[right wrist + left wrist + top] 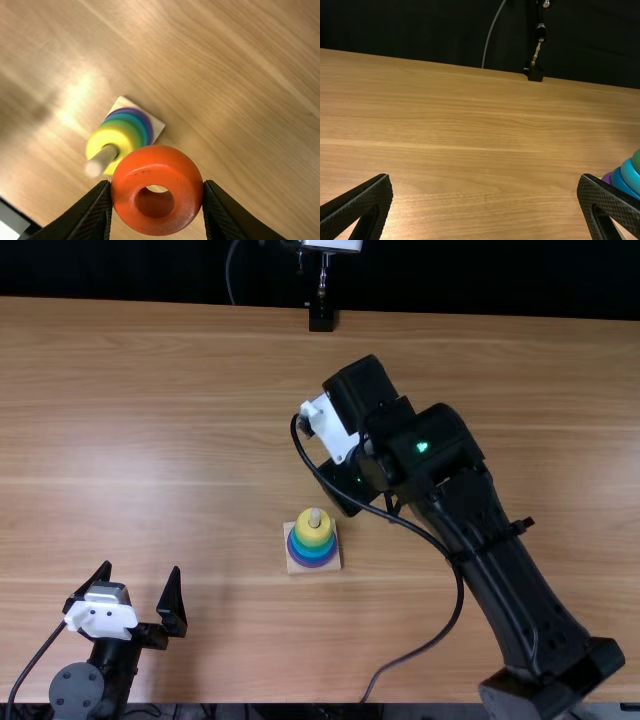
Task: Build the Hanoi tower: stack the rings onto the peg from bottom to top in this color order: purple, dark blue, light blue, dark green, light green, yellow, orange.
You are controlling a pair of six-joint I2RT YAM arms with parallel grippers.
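Orange ring [157, 167] in the right gripper [347, 486], yellow ring [313, 534] topping the stack.
The right gripper's fingers press on opposite sides of the orange ring, parted by its width; the left gripper [141, 570] is spread wide with nothing between its fingers. On the table [200, 420], the purple [147, 120], blue and green rings sit below the yellow one on the peg [101, 160], whose tip pokes out above it.

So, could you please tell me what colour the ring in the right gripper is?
The ring is orange, seen best in the right wrist view.
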